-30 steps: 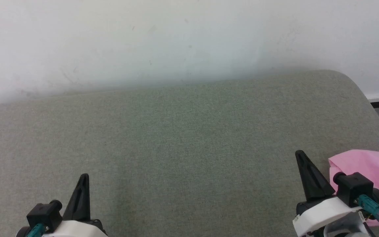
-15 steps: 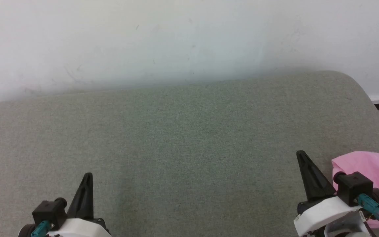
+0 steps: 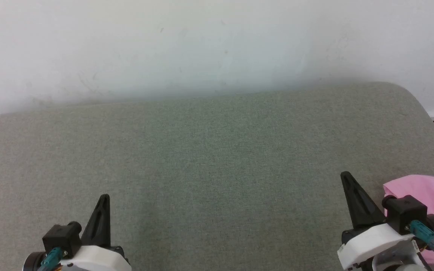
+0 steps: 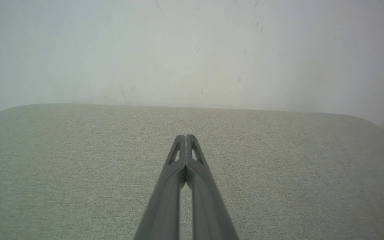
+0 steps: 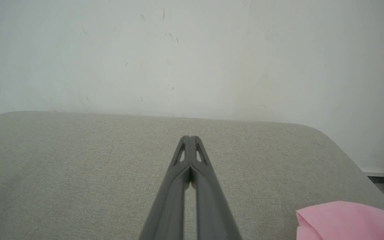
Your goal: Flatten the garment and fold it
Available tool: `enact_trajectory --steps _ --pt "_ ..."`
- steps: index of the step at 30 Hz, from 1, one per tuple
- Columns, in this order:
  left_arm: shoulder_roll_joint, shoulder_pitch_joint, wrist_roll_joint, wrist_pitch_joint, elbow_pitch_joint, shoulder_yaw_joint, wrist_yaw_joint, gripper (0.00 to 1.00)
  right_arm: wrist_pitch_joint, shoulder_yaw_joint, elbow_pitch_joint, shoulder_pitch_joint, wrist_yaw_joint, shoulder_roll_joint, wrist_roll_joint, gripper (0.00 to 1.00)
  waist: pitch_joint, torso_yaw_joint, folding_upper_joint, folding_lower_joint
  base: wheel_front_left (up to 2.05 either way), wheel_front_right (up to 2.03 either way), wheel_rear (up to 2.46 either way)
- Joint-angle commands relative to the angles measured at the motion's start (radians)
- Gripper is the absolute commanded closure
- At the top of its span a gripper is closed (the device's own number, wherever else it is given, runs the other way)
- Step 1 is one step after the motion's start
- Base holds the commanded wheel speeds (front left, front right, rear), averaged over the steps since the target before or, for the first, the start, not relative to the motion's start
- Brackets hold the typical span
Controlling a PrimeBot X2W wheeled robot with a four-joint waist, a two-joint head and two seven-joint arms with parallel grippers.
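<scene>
Grey cushion (image 3: 217, 158); garment (image 3: 430, 190) half off-frame

Pink garment (image 3: 431, 190) bunched at cushion's right edge.

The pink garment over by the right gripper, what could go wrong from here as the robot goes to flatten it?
The garment sits bunched near the right edge of the cushion; a careless pull could drag it off. The right gripper and the left gripper are both shut, so a reach without opening would only push the cloth.
</scene>
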Motion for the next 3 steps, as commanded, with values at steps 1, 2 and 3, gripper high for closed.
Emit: enact_trajectory --steps 1,2,3 --pt "-0.005 -0.016 0.017 0.004 -0.008 -0.003 0.007 1.00 0.004 -0.002 0.003 -0.015 0.000 0.002 -0.011 1.00 0.000 0.001 0.0000 -0.0001 0.00 0.00 0.00" --pt "-0.006 -0.017 0.020 0.006 -0.010 -0.003 0.008 1.00 0.004 -0.002 0.003 -0.016 0.000 0.002 -0.012 1.00 0.000 0.002 0.0000 -0.0001 0.00 0.00 0.00" --pt "-0.007 -0.018 0.022 0.009 -0.011 -0.004 0.008 1.00 0.005 -0.003 0.003 -0.016 0.000 0.002 -0.013 1.00 0.000 0.003 0.0000 -0.0001 0.00 0.00 0.00"
